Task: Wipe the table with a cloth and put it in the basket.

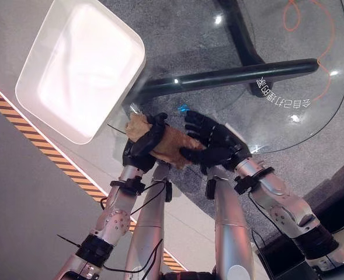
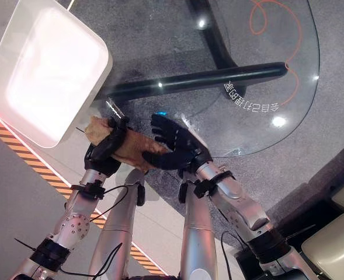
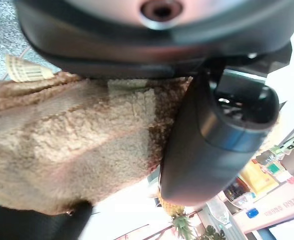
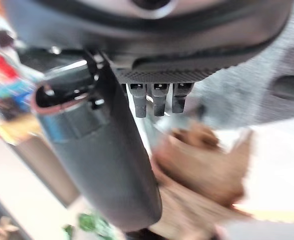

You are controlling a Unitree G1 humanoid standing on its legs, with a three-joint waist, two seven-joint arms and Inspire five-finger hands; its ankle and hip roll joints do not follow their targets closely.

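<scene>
— Closest to us are the two hands, meeting at the near rim of the glass table (image 1: 300,116). Past the left hand's (image 1: 143,143) fingertips, well within reach, sits the white basket (image 1: 37,96), by far the biggest thing here after the table.

— And the cloth?

— The brown cloth (image 1: 172,146) is bunched between the hands. The left hand has its fingers curled round one end; its wrist view shows the fleece pressed against the palm and thumb. The right hand (image 1: 215,143) lies flat with fingers spread and straight, its thumb along the cloth's other end, pressing rather than gripping.

— What worries you?

— I'd judge the hold is one-sided. If the right hand lifts away while the left hand's curl is loose, the free end could droop and drag off the rim, or the whole cloth could drop to the floor short of the basket. It could also snag on the basket's near wall if carried low.

— Room to move?

— Beyond the right hand's fingertips the glass is wide and open. The left hand is hemmed in by the table's curved rim and the basket's corner just beside it.
</scene>
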